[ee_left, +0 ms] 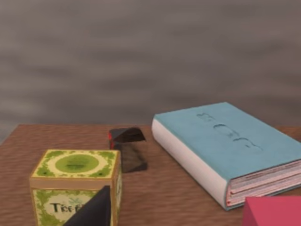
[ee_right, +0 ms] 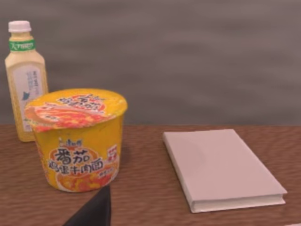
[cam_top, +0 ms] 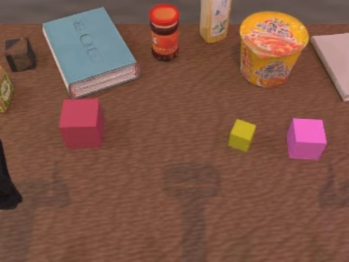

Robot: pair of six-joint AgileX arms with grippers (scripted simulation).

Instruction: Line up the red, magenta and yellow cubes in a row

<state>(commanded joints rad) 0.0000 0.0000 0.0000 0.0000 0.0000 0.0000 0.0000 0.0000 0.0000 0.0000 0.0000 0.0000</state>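
— Crimson, the red cube [cam_top: 81, 122] sits at the table's left, well apart from the yellow cube [cam_top: 242, 135] and the magenta cube [cam_top: 306, 138] at the right. All three are matte and sharp-edged.

— Grippers?

— I cannot tell either one's fingers. I'd close squarely across flat faces and set the cubes down along one straight line.

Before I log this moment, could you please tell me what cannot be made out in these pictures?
- Left pincer: only a dark tip in the left wrist view; cut by the edge.
- Right pincer: the same in the right wrist view.
- Red cube: cut by the left wrist view's edge.
- Green tea box: cut by the top view's left edge.
- Pale book: runs past its right edge.
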